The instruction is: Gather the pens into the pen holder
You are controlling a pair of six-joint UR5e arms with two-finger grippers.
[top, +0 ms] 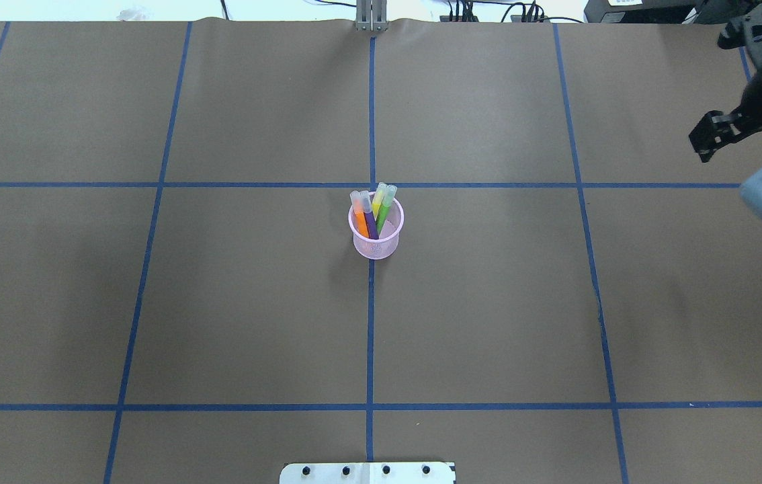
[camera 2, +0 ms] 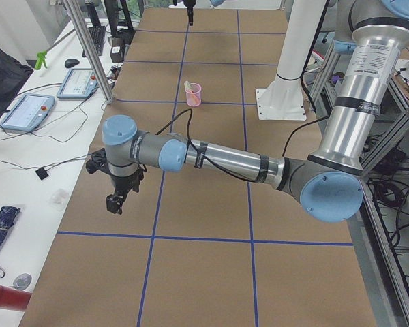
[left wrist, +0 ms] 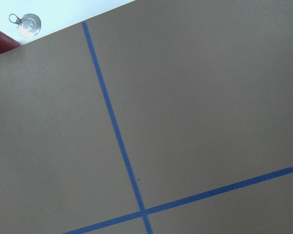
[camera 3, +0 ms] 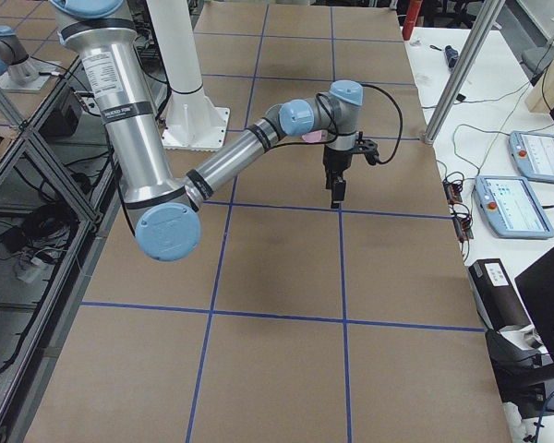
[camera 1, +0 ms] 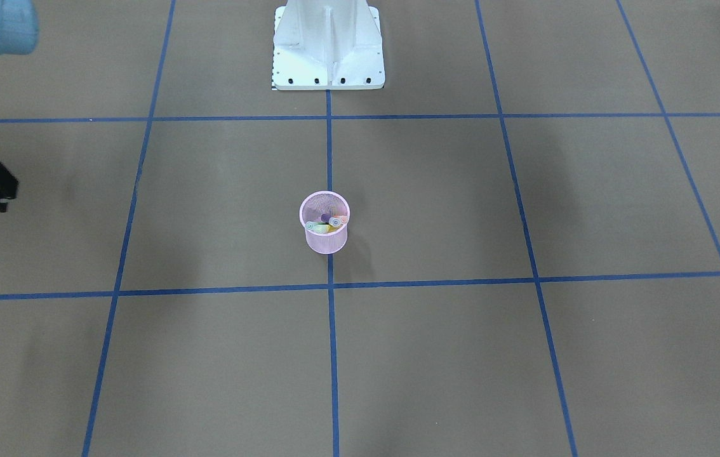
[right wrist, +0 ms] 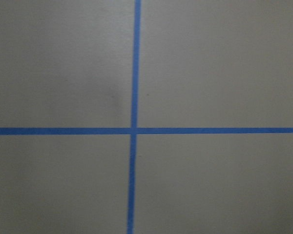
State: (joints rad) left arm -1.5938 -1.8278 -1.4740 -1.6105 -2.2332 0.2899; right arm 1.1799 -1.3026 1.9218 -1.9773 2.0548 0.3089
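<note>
While each wrist camera shows only bare tabletop [right wrist: 210,63] and blue tape [right wrist: 135,63] directly below, neither end effector has anything within reach. Both point downward over opposite ends of the tabletop. For the left end effector [camera 2: 114,202] the fingers are parted wide. The right end effector [top: 703,142] carries nothing visible, and its fingers are also wide open.

Well away from both, roughly midway between them, the pen holder [top: 375,247] stands upright. The pens [top: 370,222] lean inside it, capped ends up: orange, purple, green and seemingly a yellow one. No pen lies loose, so the collecting looks complete.

The pens are probably light, stiff and smooth, best pinched across the mid-barrel. The mesh holder seems light and could tip if nudged, so any grip belongs on its rim.
</note>
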